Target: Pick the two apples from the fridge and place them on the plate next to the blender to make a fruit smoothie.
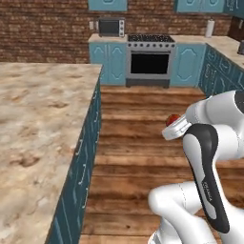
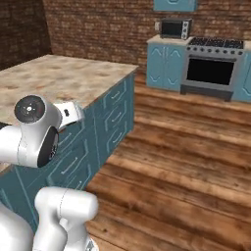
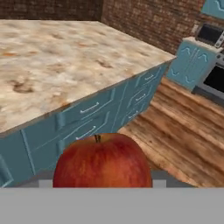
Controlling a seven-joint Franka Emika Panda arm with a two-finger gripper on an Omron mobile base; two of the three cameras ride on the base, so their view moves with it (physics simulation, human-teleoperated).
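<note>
Carrying the red apple (image 3: 103, 161) in its pincer (image 3: 103, 183), the arm is folded in close over the base, which I judge is how it travels between the fridge and the place where the fruit is to go. In the hand view the apple sits right at the bottom, stem up, between the two finger tips, so the pincer is pinching the fruit; the tips themselves are mostly hidden behind it. In the left base view a small slice of red (image 1: 172, 118) shows just past the white wrist, held up off the floor and clear of the cabinets.

The long speckled stone table (image 1: 43, 124) with blue-green drawer fronts runs along the robot's left, and the part of its top in view carries nothing. A wooden floor (image 2: 196, 162) lies open ahead, leading to the oven (image 1: 149, 62) and a microwave (image 1: 111, 26) against the brick wall at the far end.

The tucked arm keeps the load steady and away from the table edge while the base moves. I judge the task about a quarter done: one apple in hand, not yet set down, the second to be fetched afterwards. The plate and blender must be found first
</note>
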